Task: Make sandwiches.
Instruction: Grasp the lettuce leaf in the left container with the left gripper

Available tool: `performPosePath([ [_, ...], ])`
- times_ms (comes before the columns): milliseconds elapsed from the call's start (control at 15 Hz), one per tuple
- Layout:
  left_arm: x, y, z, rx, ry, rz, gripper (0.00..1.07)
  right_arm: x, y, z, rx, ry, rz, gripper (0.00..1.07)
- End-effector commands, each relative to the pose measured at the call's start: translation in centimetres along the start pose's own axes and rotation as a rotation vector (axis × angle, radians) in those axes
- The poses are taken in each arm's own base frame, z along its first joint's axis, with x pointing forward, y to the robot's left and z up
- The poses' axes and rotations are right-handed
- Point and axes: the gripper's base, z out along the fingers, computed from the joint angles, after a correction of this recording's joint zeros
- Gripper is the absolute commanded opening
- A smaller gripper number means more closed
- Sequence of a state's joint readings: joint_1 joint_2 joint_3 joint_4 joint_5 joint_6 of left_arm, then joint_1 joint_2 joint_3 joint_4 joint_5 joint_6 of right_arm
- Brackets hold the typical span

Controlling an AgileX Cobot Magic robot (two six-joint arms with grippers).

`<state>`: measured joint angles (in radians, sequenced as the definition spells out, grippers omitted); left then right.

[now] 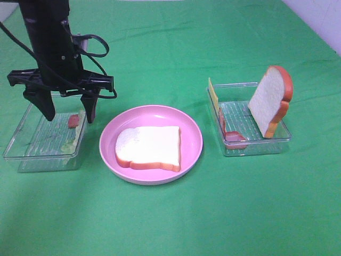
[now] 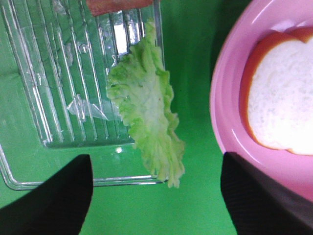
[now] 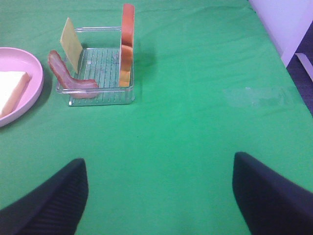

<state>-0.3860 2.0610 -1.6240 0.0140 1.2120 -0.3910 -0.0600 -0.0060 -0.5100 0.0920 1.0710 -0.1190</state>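
L gripper (image 1: 68, 114) hangs over the left tray (image 1: 37, 162), jaws spread wide w/ nothing btwn them: open, not gripping. From that pose it looks lined up for the lettuce (image 2: 146, 117), prob the next layer for the bread slice (image 1: 149, 148). That slice lies flat on the pink plate (image 1: 194, 133) in the middle, so it's the sandwich base and only step one looks done. R gripper (image 3: 159, 166) is also open & empty, over bare green cloth (image 3: 195, 98) well apart from the right tray (image 3: 98, 98), prob parked out of the way

Right tray holds most of the rest. Cheese slice (image 1: 213, 95) and second bread slice (image 1: 272, 101) stand on edge, and the bacon strip (image 1: 233, 137) slumps at its near-left corner. Upright means exposed edges, easier to pinch, I'd guess

High cam shows the lettuce only as a pale smear through clear plastic, and no R gripper at all. L wrist cam shows the leaf draped over the tray rim on the plate side, one end hanging outside. R wrist cam shows the standing bread edge-on, so you see how thin it is
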Motion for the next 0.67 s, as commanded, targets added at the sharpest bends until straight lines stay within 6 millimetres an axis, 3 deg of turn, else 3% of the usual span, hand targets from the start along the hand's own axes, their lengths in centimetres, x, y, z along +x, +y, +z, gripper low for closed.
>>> performPosePath([
  [67, 0.0, -0.5, 0.9, 0.011, 0.007, -0.026, 0.69, 0.1, 0.0, -0.1, 0.010, -0.019, -0.013, 0.77],
  [333, -0.5, -0.9, 3.0, 0.023, 0.022, -0.034, 0.66, 0.1, 0.0, -0.1, 0.010, -0.019, -0.013, 0.77],
  [400, -0.7, -1.0, 3.8, 0.020, 0.032, -0.034, 0.61, 0.1, 0.0, -0.1, 0.010, -0.019, -0.013, 0.77],
  [667, -0.8, -0.8, 3.8, 0.008, 0.014, -0.026, 0.40, 0.1, 0.0, -0.1, 0.010, -0.019, -0.013, 0.77],
])
